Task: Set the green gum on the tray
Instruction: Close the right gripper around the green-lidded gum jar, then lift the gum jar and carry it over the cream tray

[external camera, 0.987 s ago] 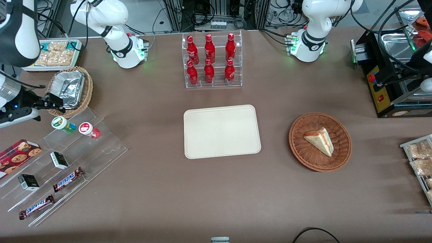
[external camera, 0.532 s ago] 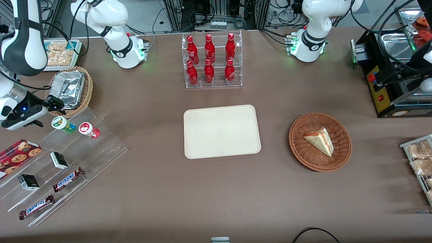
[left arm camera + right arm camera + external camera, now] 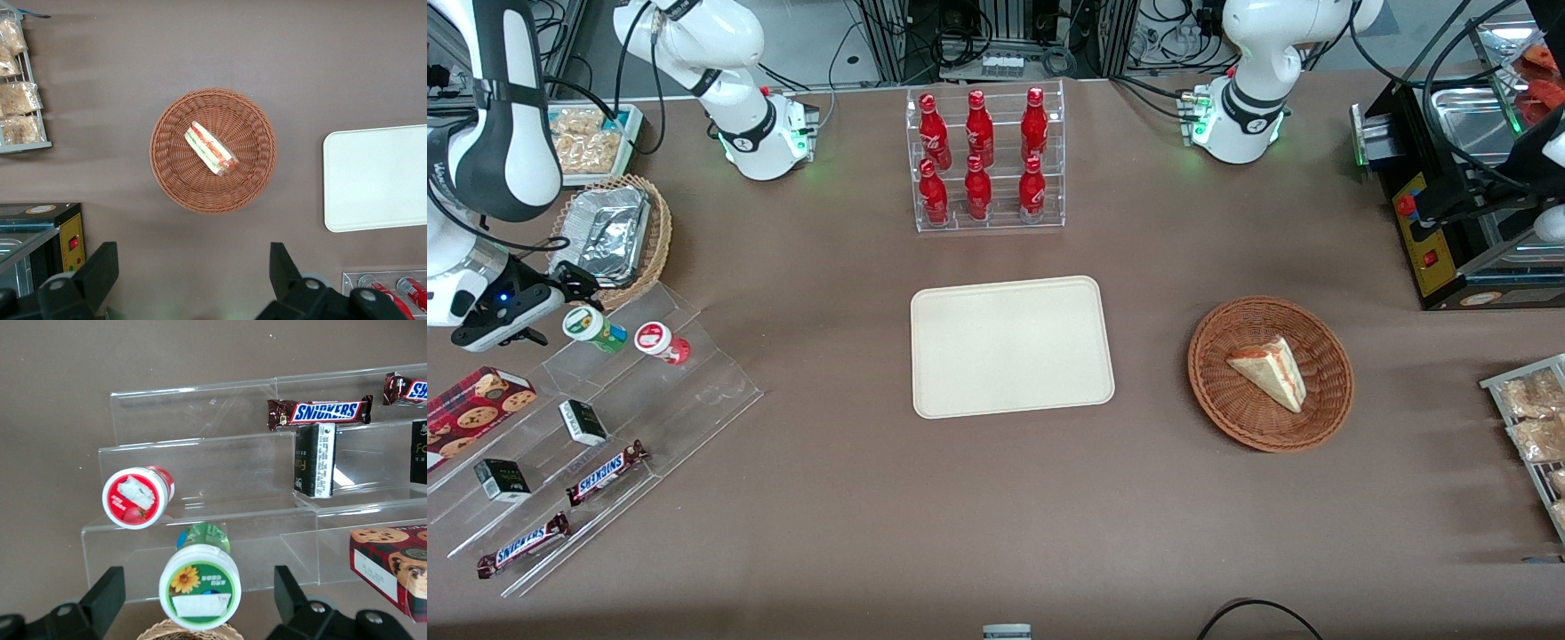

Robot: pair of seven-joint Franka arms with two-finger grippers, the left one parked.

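Place: robot lab staged as a snack shop
Evidence: cola rack (image 3: 985,160), acrylic candy shelf (image 3: 605,427), cables and frames at the table's edge

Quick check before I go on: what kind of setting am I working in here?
Likely a lab mock-up of a snack shop: a clear tiered rack of red bottles, Snickers bars on acrylic steps, and the open gripper above the green gum canister.

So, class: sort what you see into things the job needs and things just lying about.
Needed for the job:
green gum
tray
gripper, open above the green gum

Just lying about:
red gum canister
Snickers bars
cookie box
cola bottles
sandwich in wicker basket
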